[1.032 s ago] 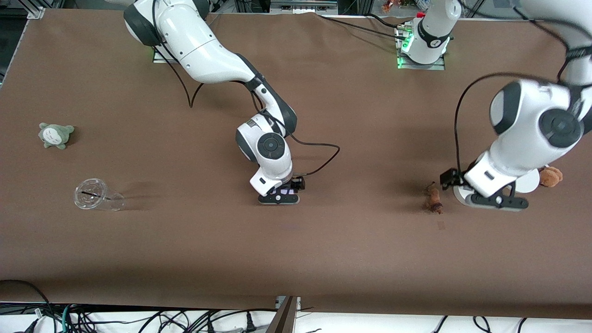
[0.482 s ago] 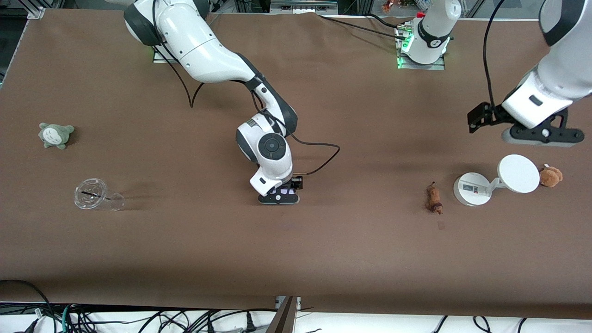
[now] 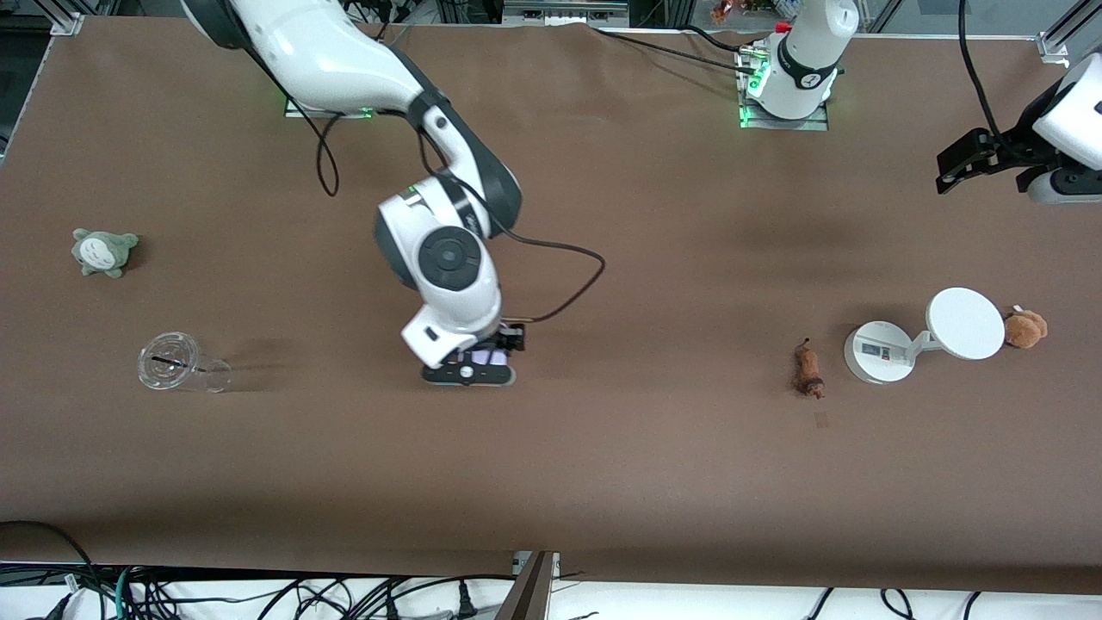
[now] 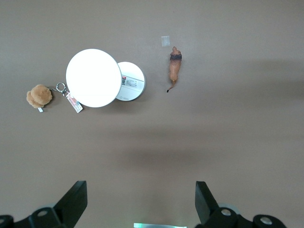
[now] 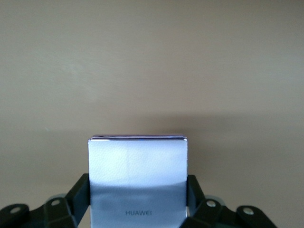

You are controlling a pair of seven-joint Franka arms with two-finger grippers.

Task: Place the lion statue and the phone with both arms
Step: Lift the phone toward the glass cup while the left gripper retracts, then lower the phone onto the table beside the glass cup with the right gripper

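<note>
The lion statue [image 3: 807,368], a slim brown figurine, lies on the table beside the white round-based device; it also shows in the left wrist view [image 4: 175,70]. My left gripper [image 3: 1066,184] is open and empty, high over the left arm's end of the table, well away from the lion; in its wrist view [image 4: 140,194] the jaws stand wide apart. My right gripper [image 3: 469,374] is shut on the phone [image 3: 484,355], a pale lavender-white slab, raised over the middle of the table. In the right wrist view the phone [image 5: 137,171] sits between the fingers [image 5: 81,190].
A white device with a round base [image 3: 876,352] and a disc [image 3: 966,323] stands by the lion, with a brown plush [image 3: 1025,328] beside it. A clear cup [image 3: 182,365] and a grey-green plush [image 3: 103,251] lie toward the right arm's end.
My left gripper rose from beside the lion and drew back, leaving the lion on the table. My right gripper moved with the phone toward the right arm's end.
</note>
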